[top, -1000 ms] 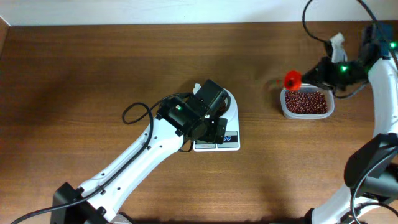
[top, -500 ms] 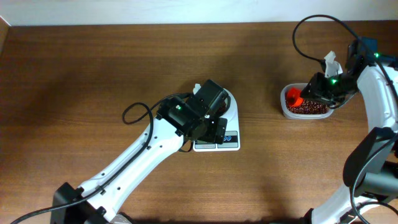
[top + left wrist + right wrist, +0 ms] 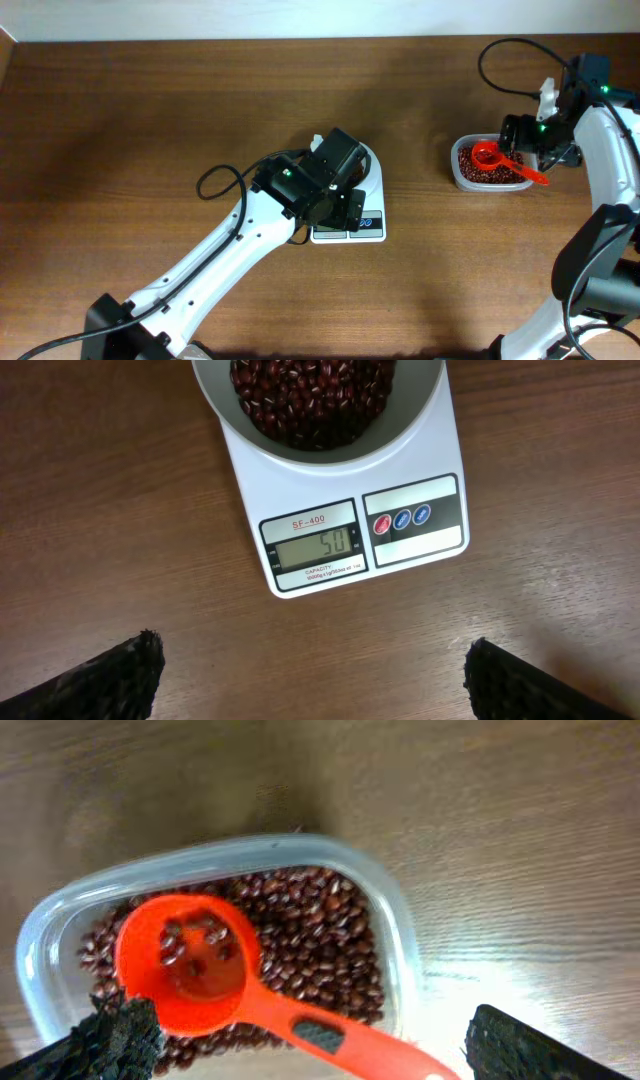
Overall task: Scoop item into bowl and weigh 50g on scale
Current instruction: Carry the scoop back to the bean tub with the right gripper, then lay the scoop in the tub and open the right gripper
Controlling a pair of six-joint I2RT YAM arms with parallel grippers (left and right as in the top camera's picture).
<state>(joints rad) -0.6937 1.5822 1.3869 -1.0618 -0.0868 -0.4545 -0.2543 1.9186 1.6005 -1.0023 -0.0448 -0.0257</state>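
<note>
My left arm (image 3: 215,255): white rounded tubular links from lower left of frame; boxy black motor housing (image 3: 322,185) at centre; thin black cable loop (image 3: 213,181) beside it.

My right arm (image 3: 612,150): white links along right edge; small green indicator light (image 3: 543,127); black cable (image 3: 497,58) arching upper right.

Left gripper (image 3: 318,685), right gripper (image 3: 318,1045): I see black, rough-textured fingertips (image 3: 105,680) in the lower corners.
</note>
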